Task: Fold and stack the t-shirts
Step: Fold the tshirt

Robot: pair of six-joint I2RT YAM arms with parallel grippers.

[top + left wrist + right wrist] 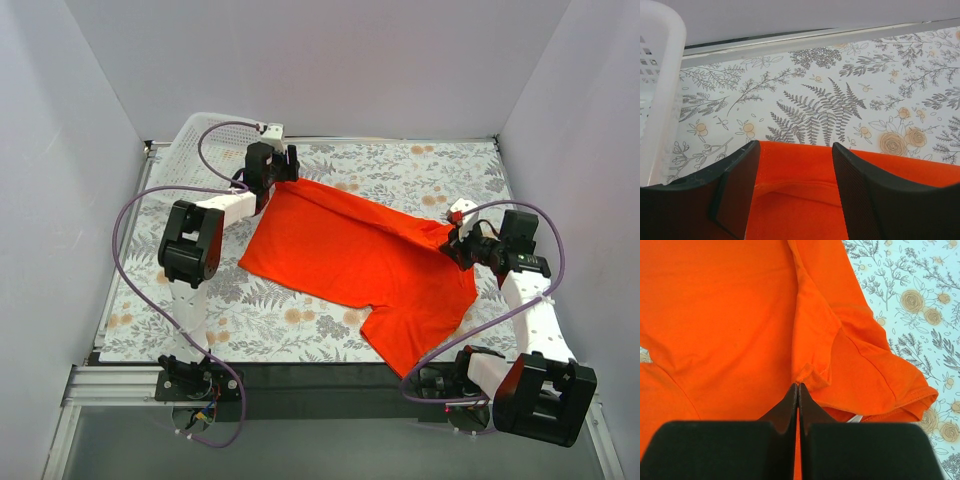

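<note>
The orange-red t-shirt (pixel 360 260) lies spread across the floral table, partly rumpled, with a sleeve toward the near edge. My left gripper (pixel 290 172) is at the shirt's far left corner and is open. In the left wrist view its fingers (pixel 740 185) stand apart on either side of the shirt (pixel 795 200), and a hem fold lies between them. My right gripper (pixel 452 245) is at the shirt's right edge. The right wrist view shows the right gripper (pixel 798 386) shut on a small pinch of the shirt (pixel 730 315), beside a sleeve hem.
A white mesh basket (pixel 200 140) stands at the back left corner, just left of my left gripper, with its rim (pixel 665 75) close by in the left wrist view. Grey walls close in the table on three sides. Purple cables loop off both arms.
</note>
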